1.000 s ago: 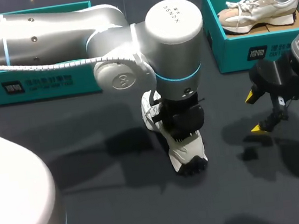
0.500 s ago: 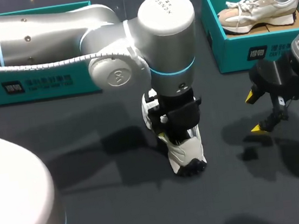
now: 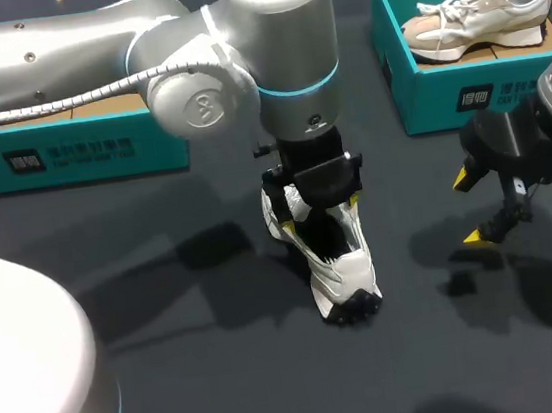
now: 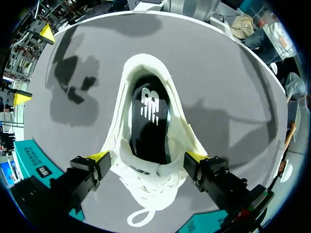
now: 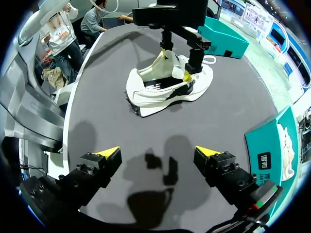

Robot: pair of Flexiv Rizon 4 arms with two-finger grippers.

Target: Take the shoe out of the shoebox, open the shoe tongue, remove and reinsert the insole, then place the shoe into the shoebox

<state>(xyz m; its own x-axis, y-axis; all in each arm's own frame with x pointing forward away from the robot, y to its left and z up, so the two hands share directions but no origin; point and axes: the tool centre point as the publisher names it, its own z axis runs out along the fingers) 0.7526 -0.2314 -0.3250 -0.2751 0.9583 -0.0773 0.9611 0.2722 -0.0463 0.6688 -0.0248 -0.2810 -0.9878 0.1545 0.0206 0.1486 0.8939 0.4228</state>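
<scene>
A white shoe (image 3: 345, 274) stands on the dark table in the middle, toe toward the back. In the left wrist view its mouth is spread wide and the black insole (image 4: 151, 121) lies inside. My left gripper (image 3: 323, 223) hovers just above the laced part, open, one yellow tip on each side of the shoe (image 4: 146, 194); the left gripper (image 4: 148, 156) holds nothing. My right gripper (image 3: 483, 206) hangs open over bare table to the right. From the right wrist view, the shoe (image 5: 165, 90) lies well ahead of that gripper (image 5: 158, 152), under my left gripper (image 5: 177, 58).
A teal shoebox (image 3: 444, 95) at the back right holds a second pale shoe (image 3: 479, 15). Another teal box (image 3: 68, 151) stands at the back left, behind my left arm. Bare table lies between the shoe and my right gripper.
My left gripper has opened wide and lifted off the shoe, drawing back slightly, so more of the shoe shows. The right arm has not moved.
</scene>
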